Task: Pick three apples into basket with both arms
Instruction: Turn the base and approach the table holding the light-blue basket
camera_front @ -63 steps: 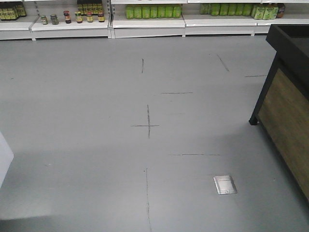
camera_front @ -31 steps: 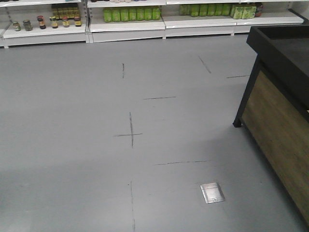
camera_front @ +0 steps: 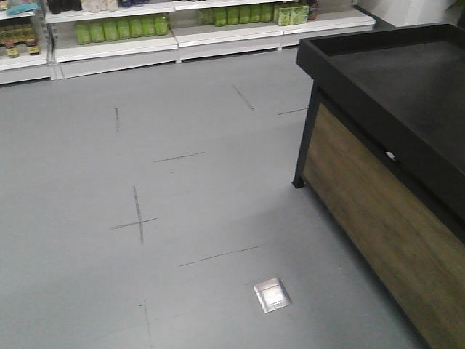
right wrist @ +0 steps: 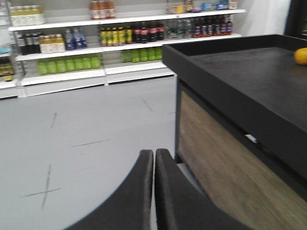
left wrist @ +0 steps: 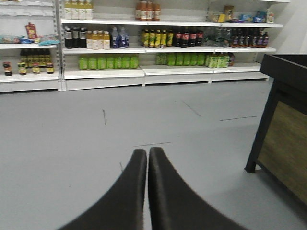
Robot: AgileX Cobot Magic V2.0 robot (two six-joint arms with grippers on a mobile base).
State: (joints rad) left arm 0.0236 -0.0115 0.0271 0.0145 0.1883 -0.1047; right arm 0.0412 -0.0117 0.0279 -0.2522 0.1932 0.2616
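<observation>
Grey shop floor [camera_front: 218, 145], stocked shelves [camera_front: 116, 45] far, black display table [camera_front: 392, 80] on the right. My left gripper [left wrist: 147, 152] and right gripper [right wrist: 154, 153] both pinched closed, empty. Where the apples and basket sit, I cannot tell.

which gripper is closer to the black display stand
Right. The right gripper is close beside the black display stand, whose corner stands just ahead to its right. The left gripper has the stand farther off to its right, across open floor.
</observation>
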